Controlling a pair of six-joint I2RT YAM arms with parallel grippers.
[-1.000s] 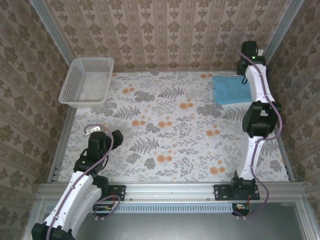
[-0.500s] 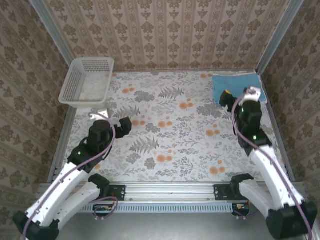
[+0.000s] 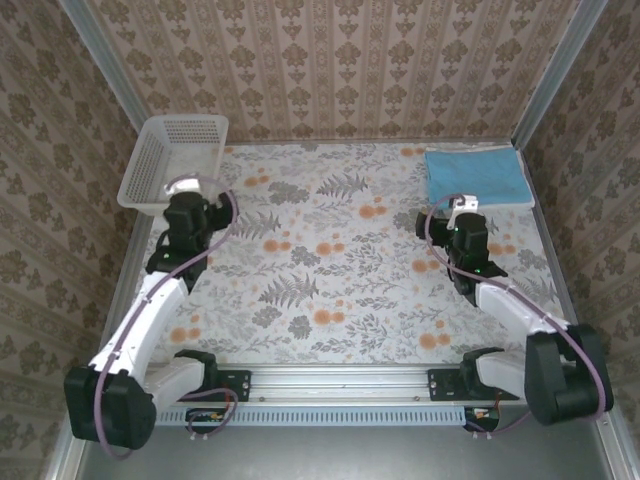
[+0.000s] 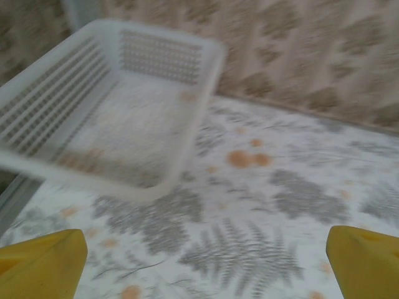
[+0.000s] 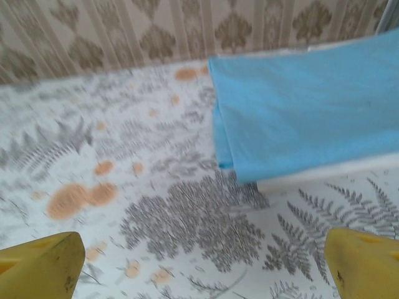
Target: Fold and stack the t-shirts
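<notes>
A folded light blue t-shirt (image 3: pixel 475 177) lies in the far right corner of the table. In the right wrist view the blue t-shirt (image 5: pixel 312 112) rests on a cream-white t-shirt, whose edge (image 5: pixel 324 173) shows as a pale strip beneath it. My right gripper (image 3: pixel 462 222) hovers in front of this stack and a little apart from it. It is open, its yellow fingertips (image 5: pixel 40 265) wide with only tablecloth between them. My left gripper (image 3: pixel 192 205) is open too, pointing at the basket, with nothing between its yellow fingertips (image 4: pixel 43 265).
A white plastic mesh basket (image 3: pixel 140 172) stands at the far left corner, close ahead of the left gripper, its near rim (image 4: pixel 124 187) blurred. Patterned walls close in the table on three sides. A floral tablecloth (image 3: pixel 340 260) covers the middle.
The left arm swung forward and left toward the basket. The right arm drew back from the far right corner and lowered in front of the blue t-shirt. Both grippers stayed open.
</notes>
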